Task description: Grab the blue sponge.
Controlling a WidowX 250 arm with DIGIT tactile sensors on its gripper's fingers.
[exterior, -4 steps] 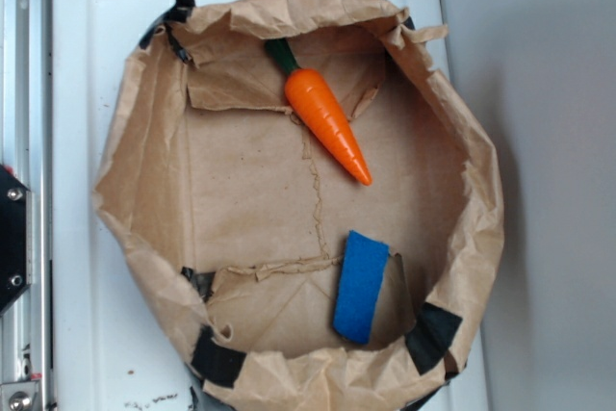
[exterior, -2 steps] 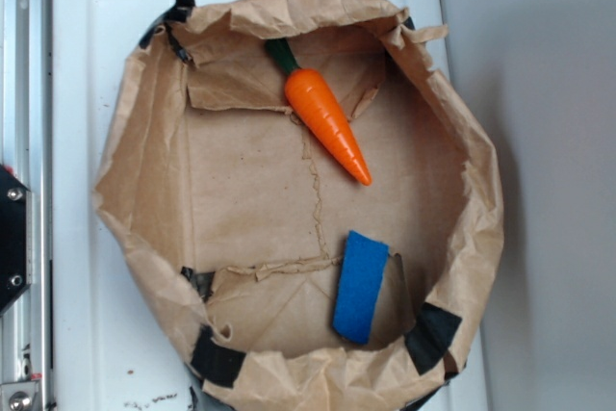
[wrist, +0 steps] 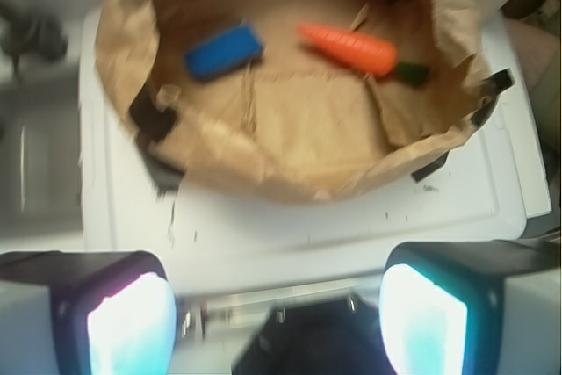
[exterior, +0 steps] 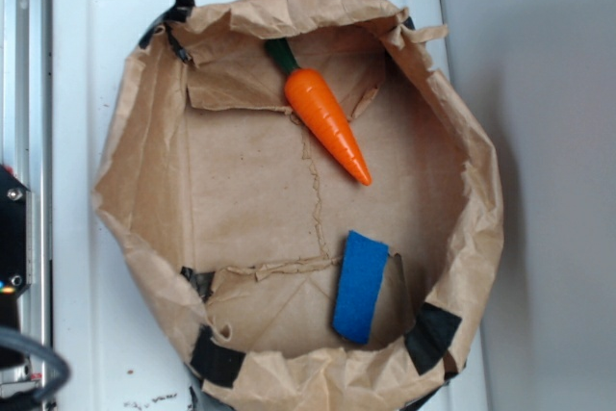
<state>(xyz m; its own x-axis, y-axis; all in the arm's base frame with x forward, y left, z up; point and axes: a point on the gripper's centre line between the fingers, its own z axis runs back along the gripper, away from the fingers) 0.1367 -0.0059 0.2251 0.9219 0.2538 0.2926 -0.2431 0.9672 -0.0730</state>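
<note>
Wrist view alone shows the gripper [wrist: 277,313], jaws spread wide and empty, well short of the blue sponge [exterior: 361,286] lying in the paper bag [exterior: 462,170] near the carrot [exterior: 327,122]; its picture is blurred

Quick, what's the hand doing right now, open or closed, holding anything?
Hand: open, holding nothing, well short of the blue sponge.

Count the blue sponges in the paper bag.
1. The blue sponge lies flat on the bag's floor near the bag's lower wall, apart from the carrot. None looks hidden.
</note>
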